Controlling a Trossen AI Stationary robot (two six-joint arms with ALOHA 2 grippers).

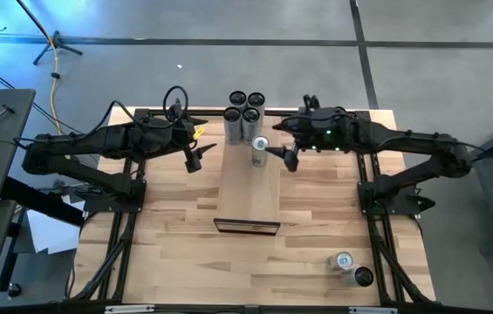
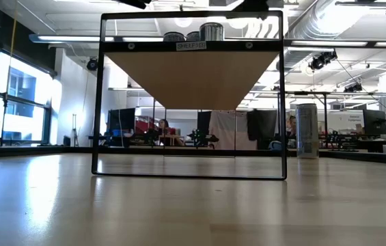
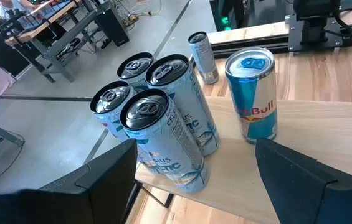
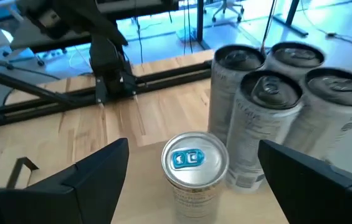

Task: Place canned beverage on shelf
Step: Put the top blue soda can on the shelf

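Note:
The shelf [image 1: 248,187] is a long pale board raised on a black frame at the table's middle. A blue and silver canned beverage [image 1: 260,146] stands upright on its base on the shelf's far part [image 3: 300,118], next to several tall white cans [image 1: 244,111] that stand together at the far end. My right gripper [image 1: 288,157] hangs open just right of the blue can, raised above the shelf. In the right wrist view its fingers [image 4: 98,174] frame the can [image 4: 194,165] from a distance. My left gripper [image 1: 195,159] hangs open to the shelf's left.
Two more cans [image 1: 352,268] stand on the table near its right front corner. A slim can [image 3: 202,56] stands on the tabletop beyond the shelf, by the right arm's black base rail [image 3: 269,37]. The low view shows the shelf's underside [image 2: 193,75] and black frame.

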